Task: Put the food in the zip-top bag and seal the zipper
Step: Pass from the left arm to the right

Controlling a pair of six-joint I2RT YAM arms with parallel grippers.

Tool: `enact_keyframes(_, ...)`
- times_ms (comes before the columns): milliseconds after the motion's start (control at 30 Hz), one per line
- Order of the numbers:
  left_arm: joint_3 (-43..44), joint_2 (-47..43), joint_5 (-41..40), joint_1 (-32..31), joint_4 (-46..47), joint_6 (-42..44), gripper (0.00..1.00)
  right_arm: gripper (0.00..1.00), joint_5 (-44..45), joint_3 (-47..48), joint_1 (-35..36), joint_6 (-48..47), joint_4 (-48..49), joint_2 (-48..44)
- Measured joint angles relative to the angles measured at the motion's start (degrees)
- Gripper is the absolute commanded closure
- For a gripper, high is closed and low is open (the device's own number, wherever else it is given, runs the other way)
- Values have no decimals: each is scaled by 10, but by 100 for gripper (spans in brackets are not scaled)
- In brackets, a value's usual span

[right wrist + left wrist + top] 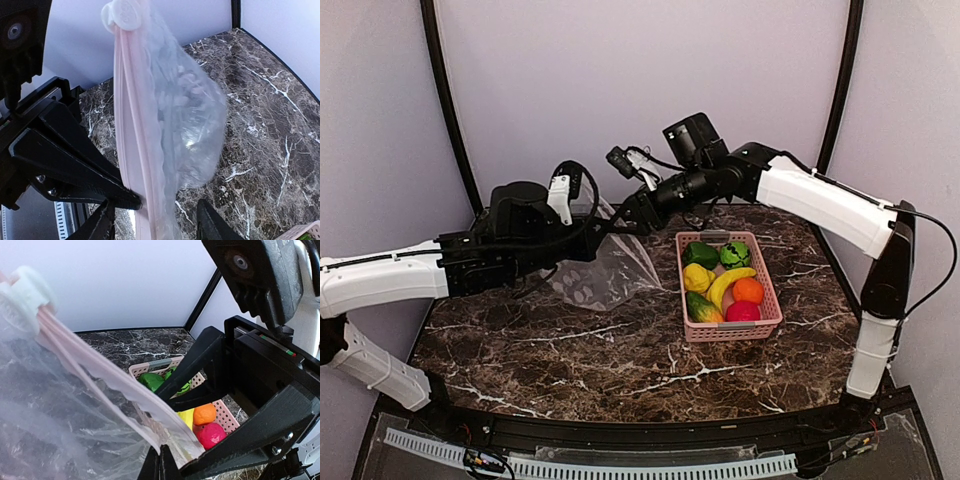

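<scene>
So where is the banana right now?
In the top view, the banana lies in the pink basket on the right side of the table, between the yellow pepper and the orange.

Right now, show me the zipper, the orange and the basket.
zipper [132, 125]: right wrist view, middle of the pink strip.
orange [748, 290]: top view, its centre.
basket [730, 331]: top view, near rim.

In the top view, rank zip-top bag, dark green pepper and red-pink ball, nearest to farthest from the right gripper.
1. zip-top bag, at the right gripper.
2. dark green pepper, far-left corner of the basket.
3. red-pink ball, its near-right corner.
</scene>
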Motion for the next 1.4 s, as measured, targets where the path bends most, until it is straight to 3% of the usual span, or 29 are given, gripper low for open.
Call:
enact_keyframes(133, -2, 0, -6, 1, 2, 0, 99, 59, 49, -9, 2, 3, -1, -9)
enact_keyframes(333, -10, -1, 17, -7, 12, -2, 99, 66, 128, -25, -2, -2, 7, -7)
enact_keyframes(500, -18, -5, 22, -10, 11, -2, 99, 100, 137, -24, -4, -10, 18, 10)
enact_keyframes(567, -18, -6, 13, -10, 7, -4, 76, 100, 136, -19, -4, -13, 22, 25)
enact_keyframes(600, -18, -7, 1, -10, -1, -8, 55, 100, 136, -17, -4, -14, 24, 30)
enact_keyframes(667, -18, -9, -27, -10, -20, -20, 39, 100, 136, -16, -4, -10, 27, 41)
enact_keyframes(733, -18, -11, -64, -10, -41, -41, 32, 100, 135, -18, -4, 3, 35, 47)
enact_keyframes(1000, -12, -12, -151, -9, -63, -82, 25, 100, 167, -14, 2, 53, 87, 47)
enact_keyframes(1400, -20, -7, -155, -9, 36, -95, 20, 100, 194, -8, 36, 62, 108, 47)
